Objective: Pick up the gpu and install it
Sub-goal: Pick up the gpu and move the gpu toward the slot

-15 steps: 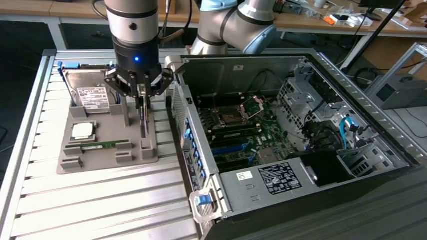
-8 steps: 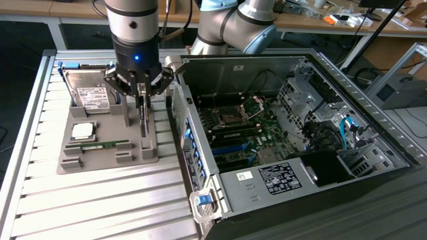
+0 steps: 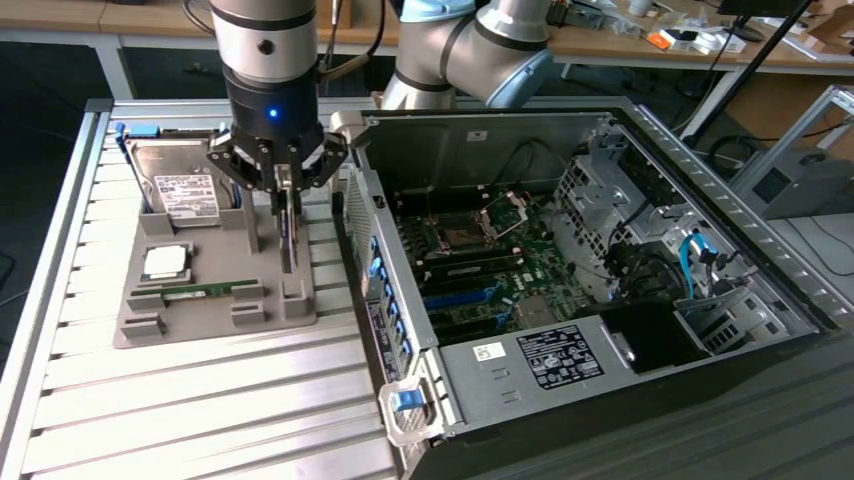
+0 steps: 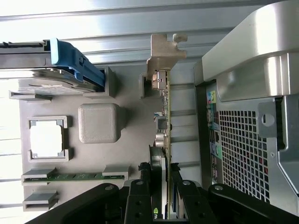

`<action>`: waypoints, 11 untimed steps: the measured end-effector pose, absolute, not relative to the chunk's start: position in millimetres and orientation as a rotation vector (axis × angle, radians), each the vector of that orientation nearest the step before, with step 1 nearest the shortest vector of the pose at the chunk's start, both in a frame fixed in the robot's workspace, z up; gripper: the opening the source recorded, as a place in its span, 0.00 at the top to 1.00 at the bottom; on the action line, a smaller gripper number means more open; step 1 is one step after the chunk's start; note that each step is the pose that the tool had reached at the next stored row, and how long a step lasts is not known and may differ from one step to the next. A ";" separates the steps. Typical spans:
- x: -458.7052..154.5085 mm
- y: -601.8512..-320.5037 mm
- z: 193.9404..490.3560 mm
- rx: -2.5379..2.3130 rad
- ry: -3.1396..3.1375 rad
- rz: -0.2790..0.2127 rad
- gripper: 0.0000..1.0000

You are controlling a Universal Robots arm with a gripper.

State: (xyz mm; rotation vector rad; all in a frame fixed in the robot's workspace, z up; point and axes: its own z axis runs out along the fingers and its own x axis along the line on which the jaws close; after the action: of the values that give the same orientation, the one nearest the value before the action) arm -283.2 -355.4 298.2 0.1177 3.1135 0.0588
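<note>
The tool is clamped on the top edge of the gpu, one finger on each face. The card stands on edge along the side of the gray tray nearest the open computer case. The tray also carries a hard drive, a processor chip and a memory stick, and sits on the slatted desk.

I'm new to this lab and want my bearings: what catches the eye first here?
The open computer case dominates the exterior view's right, its motherboard exposed. On that view's left, the claw is closed on the gpu, which stands on edge at a grey tray that also carries a hard drive.
</note>
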 end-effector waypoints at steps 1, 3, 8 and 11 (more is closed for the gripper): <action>-283.2 -355.4 298.5 0.118 3.113 0.059 0.73; -283.2 -355.4 299.3 0.118 3.113 0.059 0.73; -283.1 -355.4 301.5 0.118 3.113 0.059 0.73; -283.1 -355.4 302.1 0.118 3.113 0.059 0.73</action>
State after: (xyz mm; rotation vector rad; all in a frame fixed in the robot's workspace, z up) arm -283.1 -355.4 302.1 0.1176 3.1134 0.0589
